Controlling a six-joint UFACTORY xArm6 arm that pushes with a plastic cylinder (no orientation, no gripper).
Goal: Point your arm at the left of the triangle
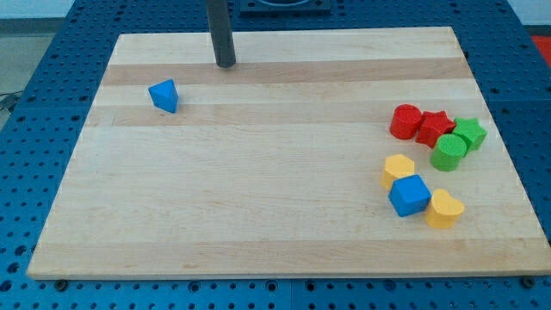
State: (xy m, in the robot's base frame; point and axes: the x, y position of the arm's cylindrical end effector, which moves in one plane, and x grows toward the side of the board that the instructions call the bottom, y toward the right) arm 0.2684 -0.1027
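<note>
A blue triangle block [164, 95] lies alone on the wooden board [258, 189], toward the view's upper left. My tip [225, 65] is the lower end of a dark rod coming down from the view's top edge. It rests above and to the right of the triangle, a clear gap apart from it.
At the view's right stands a cluster: a red cylinder [405, 121], a red star [435, 128], a green star [470, 133], a green cylinder [448, 151], a yellow block [398, 170], a blue cube [409, 195] and a yellow heart [444, 209]. Blue perforated table surrounds the board.
</note>
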